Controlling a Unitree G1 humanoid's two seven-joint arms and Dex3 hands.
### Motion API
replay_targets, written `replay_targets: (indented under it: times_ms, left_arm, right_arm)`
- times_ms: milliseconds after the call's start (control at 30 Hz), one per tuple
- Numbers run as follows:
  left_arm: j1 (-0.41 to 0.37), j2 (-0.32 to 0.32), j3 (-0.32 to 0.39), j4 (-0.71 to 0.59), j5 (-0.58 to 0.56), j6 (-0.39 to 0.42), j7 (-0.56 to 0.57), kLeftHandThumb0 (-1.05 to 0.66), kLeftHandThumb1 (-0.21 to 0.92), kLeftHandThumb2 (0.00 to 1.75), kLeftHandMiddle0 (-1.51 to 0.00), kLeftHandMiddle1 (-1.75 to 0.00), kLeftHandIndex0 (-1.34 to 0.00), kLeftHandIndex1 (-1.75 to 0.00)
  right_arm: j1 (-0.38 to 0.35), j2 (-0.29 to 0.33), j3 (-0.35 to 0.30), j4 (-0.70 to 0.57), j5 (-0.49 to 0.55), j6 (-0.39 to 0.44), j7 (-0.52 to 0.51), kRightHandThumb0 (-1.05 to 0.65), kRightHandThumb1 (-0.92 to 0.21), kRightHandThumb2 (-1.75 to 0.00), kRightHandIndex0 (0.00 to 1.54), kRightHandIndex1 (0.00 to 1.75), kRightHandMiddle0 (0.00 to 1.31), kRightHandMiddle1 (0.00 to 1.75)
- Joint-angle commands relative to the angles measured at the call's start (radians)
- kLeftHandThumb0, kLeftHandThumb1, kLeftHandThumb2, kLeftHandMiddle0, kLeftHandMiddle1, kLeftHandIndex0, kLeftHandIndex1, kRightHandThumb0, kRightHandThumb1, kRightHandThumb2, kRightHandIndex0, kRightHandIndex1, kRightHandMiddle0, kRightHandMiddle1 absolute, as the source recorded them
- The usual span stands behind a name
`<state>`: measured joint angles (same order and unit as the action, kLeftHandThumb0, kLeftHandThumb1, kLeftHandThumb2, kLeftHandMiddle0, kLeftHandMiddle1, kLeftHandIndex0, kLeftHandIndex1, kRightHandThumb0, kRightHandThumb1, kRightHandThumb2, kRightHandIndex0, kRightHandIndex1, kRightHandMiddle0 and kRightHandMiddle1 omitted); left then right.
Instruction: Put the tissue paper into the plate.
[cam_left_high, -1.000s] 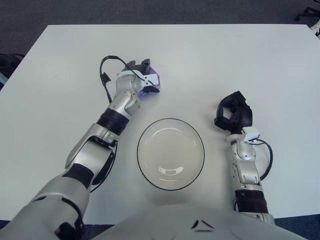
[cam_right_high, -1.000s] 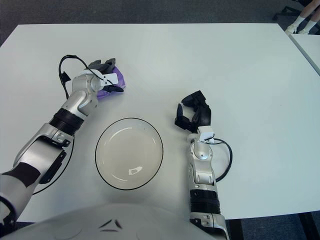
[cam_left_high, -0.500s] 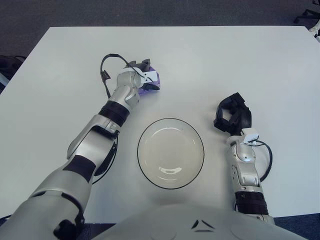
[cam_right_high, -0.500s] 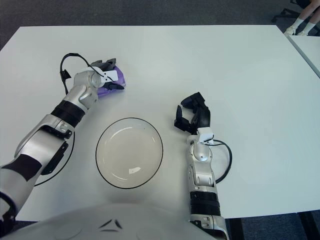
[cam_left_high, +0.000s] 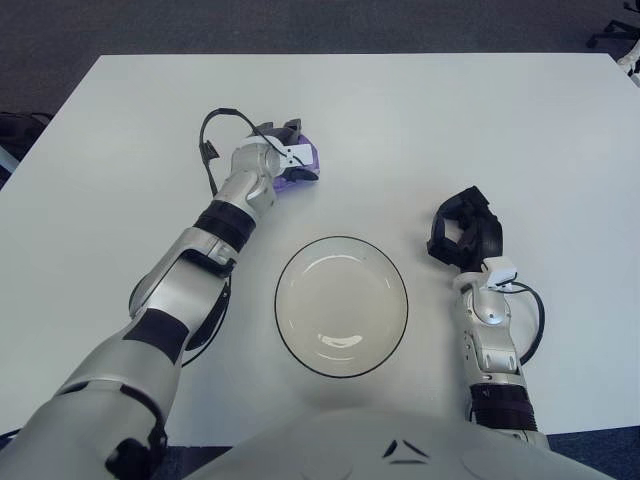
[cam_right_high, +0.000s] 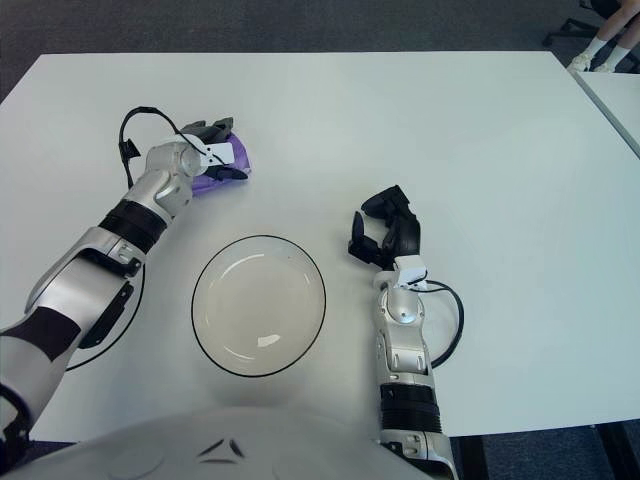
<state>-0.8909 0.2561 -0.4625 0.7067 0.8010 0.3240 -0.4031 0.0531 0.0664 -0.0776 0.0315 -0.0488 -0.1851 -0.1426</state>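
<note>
A purple pack of tissue paper (cam_left_high: 300, 166) lies on the white table, up and left of the plate. My left hand (cam_left_high: 284, 152) rests on top of it, with the dark fingers curled down over the pack; most of the pack is hidden under the hand. It also shows in the right eye view (cam_right_high: 212, 172). The empty round clear plate with a dark rim (cam_left_high: 341, 306) sits at the table's near middle. My right hand (cam_left_high: 465, 226) is parked to the right of the plate, fingers curled and holding nothing.
The white table (cam_left_high: 420, 120) stretches far behind and to both sides. A black cable (cam_left_high: 212, 150) loops off my left wrist. Dark carpet lies beyond the table's edges.
My left hand has shifted slightly up and away over the tissue pack, which has stayed on the table. The right hand has not moved.
</note>
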Motion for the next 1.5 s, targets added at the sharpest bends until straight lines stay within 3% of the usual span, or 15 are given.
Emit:
replay_targets:
  times_ms: [0,100,200,367,500,567,700,867,1033,1067,1167,1267,1300,1367,1467]
  left_arm:
    - [0.156,-0.010,-0.073,0.151,-0.036,-0.020,-0.139,-0.97,0.91,0.38,-0.01,-0.28,0.00,0.00]
    - [0.175,-0.016,-0.084,0.228,-0.033,-0.083,-0.082,-0.94,0.89,0.39,0.00,-0.48,0.00,-0.06]
    - [0.197,-0.034,-0.084,0.322,-0.030,-0.148,0.007,-0.89,0.85,0.43,-0.01,-0.74,0.00,-0.29]
    - [0.197,-0.036,-0.078,0.339,-0.028,-0.181,0.065,-0.80,0.59,0.75,-0.09,-1.13,0.00,-1.13]
    - [0.200,-0.033,-0.108,0.287,0.003,-0.154,0.075,-0.72,0.45,0.95,-0.16,-1.28,-0.04,-1.58]
    - [0.204,-0.027,-0.126,0.259,0.018,-0.140,0.070,-0.68,0.41,1.00,-0.20,-1.31,-0.11,-1.66]
    - [0.207,-0.023,-0.142,0.248,0.027,-0.132,0.070,-0.62,0.36,1.07,-0.24,-1.34,-0.22,-1.72]
    - [0.213,-0.020,-0.159,0.235,0.033,-0.123,0.059,-0.49,0.36,1.23,-0.27,-1.32,-0.52,-1.74]
    - [0.217,-0.017,-0.147,0.228,0.013,-0.132,0.039,-0.48,0.31,1.31,-0.30,-1.28,-0.60,-1.75]
    - [0.220,-0.017,-0.136,0.224,0.000,-0.130,0.032,-0.49,0.27,1.36,-0.34,-1.32,-0.63,-1.75]
    - [0.228,-0.018,-0.097,0.213,-0.047,-0.119,0.011,-0.16,0.21,1.43,-0.51,-1.60,-0.61,-1.75]
    - [0.233,-0.012,-0.063,0.209,-0.089,-0.120,0.004,-0.06,0.17,1.49,-0.58,-1.69,-0.62,-1.75]
    - [0.232,-0.009,-0.054,0.215,-0.100,-0.128,0.008,-0.05,0.16,1.50,-0.59,-1.70,-0.62,-1.75]
    - [0.225,-0.003,-0.042,0.233,-0.115,-0.149,0.018,-0.02,0.04,1.55,-0.81,-1.50,-0.69,-1.75]
    - [0.215,0.003,-0.028,0.252,-0.133,-0.177,0.032,-0.01,-0.03,1.61,-0.92,-1.47,-0.69,-1.75]
  right_arm:
    - [0.098,0.012,-0.007,0.088,0.023,0.114,0.004,-0.43,-0.48,-1.12,0.88,1.75,0.49,1.75]
    - [0.100,0.011,-0.006,0.086,0.017,0.111,0.004,-0.43,-0.48,-1.12,0.88,1.75,0.49,1.75]
    - [0.104,0.008,-0.003,0.083,0.012,0.107,0.006,-0.43,-0.47,-1.12,0.88,1.75,0.49,1.75]
    - [0.107,0.006,-0.002,0.080,0.010,0.107,0.009,-0.43,-0.47,-1.13,0.88,1.75,0.49,1.75]
    - [0.109,0.006,-0.002,0.077,0.013,0.108,0.013,-0.43,-0.47,-1.13,0.89,1.75,0.49,1.75]
    - [0.108,0.005,-0.003,0.078,0.014,0.109,0.015,-0.43,-0.47,-1.14,0.89,1.75,0.50,1.75]
    - [0.108,0.006,-0.004,0.078,0.014,0.110,0.015,-0.43,-0.46,-1.14,0.90,1.75,0.50,1.75]
    - [0.110,0.013,-0.007,0.071,0.017,0.117,0.008,-0.43,-0.46,-1.14,0.89,1.75,0.50,1.75]
    - [0.111,0.009,-0.002,0.072,0.010,0.115,0.011,-0.43,-0.46,-1.14,0.89,1.75,0.50,1.75]
    - [0.111,0.008,-0.002,0.072,0.009,0.116,0.011,-0.43,-0.46,-1.14,0.89,1.75,0.50,1.75]
    - [0.111,0.009,-0.001,0.071,0.008,0.119,0.010,-0.43,-0.47,-1.14,0.89,1.75,0.49,1.75]
    - [0.111,0.010,-0.001,0.071,0.009,0.118,0.009,-0.43,-0.47,-1.13,0.89,1.75,0.49,1.75]
    - [0.110,0.010,-0.001,0.071,0.008,0.117,0.009,-0.43,-0.47,-1.13,0.89,1.75,0.49,1.75]
    - [0.110,0.010,-0.001,0.073,0.008,0.116,0.009,-0.43,-0.47,-1.13,0.89,1.75,0.49,1.75]
    - [0.109,0.011,-0.002,0.073,0.011,0.120,0.008,-0.43,-0.47,-1.14,0.89,1.75,0.49,1.75]
